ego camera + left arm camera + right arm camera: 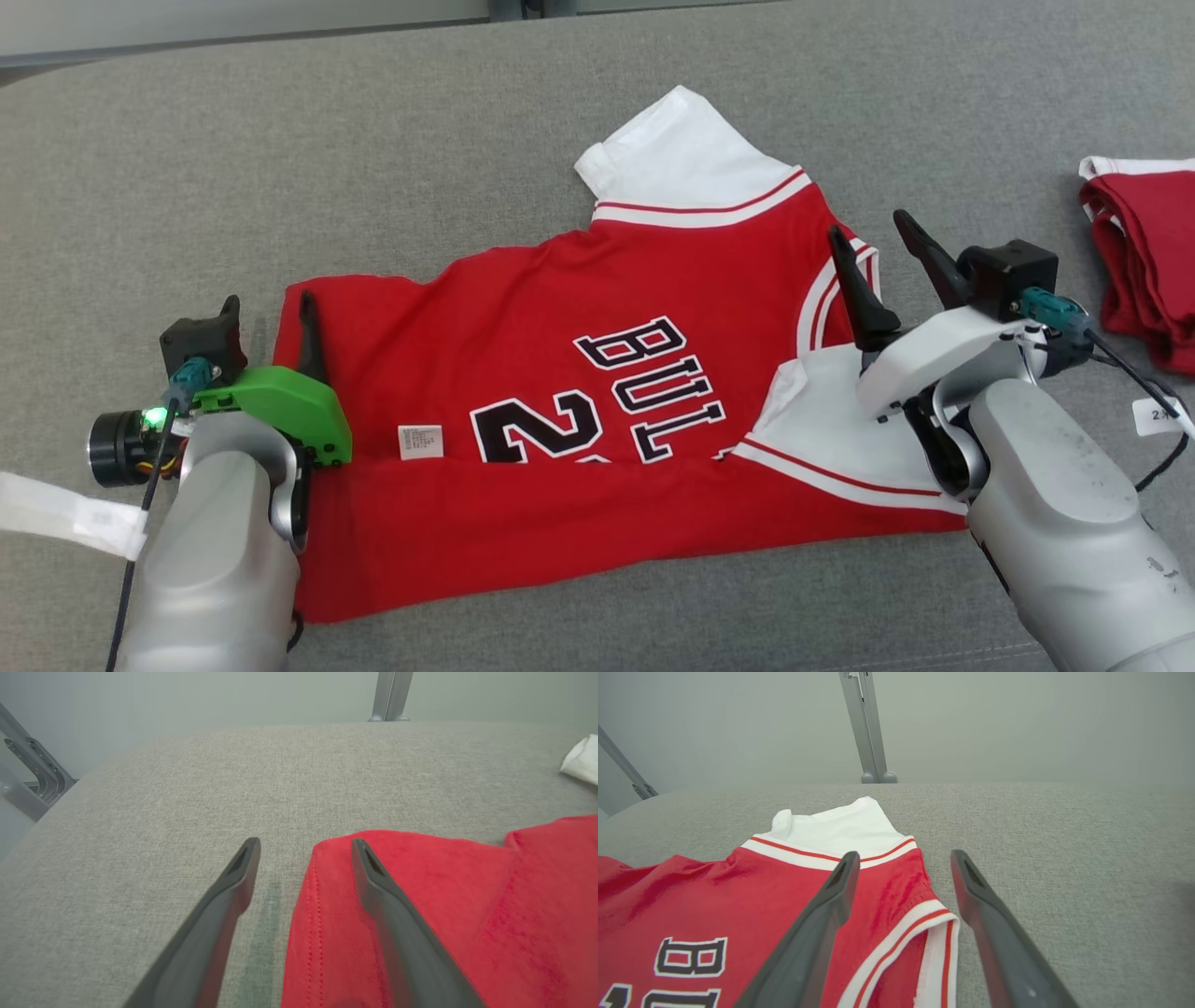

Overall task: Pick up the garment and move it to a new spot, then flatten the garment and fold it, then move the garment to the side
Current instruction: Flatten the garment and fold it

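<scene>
The garment (560, 373) is a red jersey with white sleeves and black-and-white lettering, lying across the grey cushion with its near long edge folded up over the print. My left gripper (268, 313) stands open at the jersey's left end, one finger over the red cloth (420, 896) and the other over bare cushion. My right gripper (873, 238) stands open at the collar end, straddling the striped neck trim (924, 924). Neither gripper holds anything.
A second folded red-and-white garment (1144, 252) lies at the right edge of the cushion. A white strip (65, 518) lies by my left forearm. Bare grey cushion (280, 168) stretches behind and left of the jersey. Metal frame legs (868, 728) stand beyond the cushion's far edge.
</scene>
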{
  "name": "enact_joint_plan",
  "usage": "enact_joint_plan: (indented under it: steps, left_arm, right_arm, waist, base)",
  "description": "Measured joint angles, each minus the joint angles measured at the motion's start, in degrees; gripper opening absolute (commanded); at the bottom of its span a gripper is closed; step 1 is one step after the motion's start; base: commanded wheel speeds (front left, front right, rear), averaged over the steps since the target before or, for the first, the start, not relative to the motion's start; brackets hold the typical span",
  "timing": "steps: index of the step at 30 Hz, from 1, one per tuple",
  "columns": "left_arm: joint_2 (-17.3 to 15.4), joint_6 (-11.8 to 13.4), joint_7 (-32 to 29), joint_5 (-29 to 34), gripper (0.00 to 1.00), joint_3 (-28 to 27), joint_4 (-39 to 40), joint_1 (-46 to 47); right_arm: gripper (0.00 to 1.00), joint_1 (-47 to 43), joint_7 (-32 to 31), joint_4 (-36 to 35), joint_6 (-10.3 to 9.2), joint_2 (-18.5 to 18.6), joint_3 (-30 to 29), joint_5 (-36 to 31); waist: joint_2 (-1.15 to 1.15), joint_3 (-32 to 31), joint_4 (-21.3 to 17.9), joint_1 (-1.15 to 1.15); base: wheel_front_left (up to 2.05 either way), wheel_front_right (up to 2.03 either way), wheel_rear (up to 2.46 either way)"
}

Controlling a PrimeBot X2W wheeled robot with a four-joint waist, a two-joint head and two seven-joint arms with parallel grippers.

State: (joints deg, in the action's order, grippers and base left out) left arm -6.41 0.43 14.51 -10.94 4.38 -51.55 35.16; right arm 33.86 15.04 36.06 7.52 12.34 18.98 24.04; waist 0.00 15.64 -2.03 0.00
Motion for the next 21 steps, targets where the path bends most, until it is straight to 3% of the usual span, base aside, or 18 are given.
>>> enact_joint_plan:
  steps: [10,11,12,13,14,21]
  left_arm:
    - [0.14,0.67,0.27,0.56,1.00,1.33,-8.79,6.71]
    - [0.24,0.85,0.38,0.55,0.80,1.37,-9.29,7.22]
    - [0.38,0.86,0.70,0.54,0.46,1.45,-9.75,7.59]
    - [0.49,0.90,0.71,0.54,0.28,1.58,-10.03,7.83]
    - [0.66,1.02,0.73,0.54,0.00,1.71,-10.28,8.07]
    - [2.42,0.93,0.78,0.32,0.00,3.03,-10.84,8.88]
  right_arm:
    - [1.00,4.70,0.00,0.19,0.00,0.18,2.33,0.93]
    - [1.00,4.79,0.00,0.19,0.00,0.22,2.36,0.98]
    - [1.00,5.02,0.00,0.22,0.00,0.32,2.47,1.02]
    - [1.00,5.33,0.00,0.30,0.00,0.45,2.60,1.04]
    - [1.00,5.77,0.00,0.41,0.00,0.67,2.69,1.09]
    - [1.00,11.50,-0.22,3.36,0.00,2.22,4.31,1.24]
  waist:
    - [0.00,5.57,-1.01,0.01]
    - [0.00,5.89,-1.03,0.01]
    - [0.00,6.11,-0.99,0.01]
    - [0.00,6.21,-0.88,0.00]
    - [0.00,6.28,-0.69,0.01]
    - [0.00,6.51,1.78,0.01]
  base:
    - [0.00,0.00,0.00]
    - [0.00,0.00,0.00]
    - [0.00,0.00,0.00]
    - [0.00,0.00,0.00]
    - [0.00,0.00,0.00]
    - [0.00,0.00,0.00]
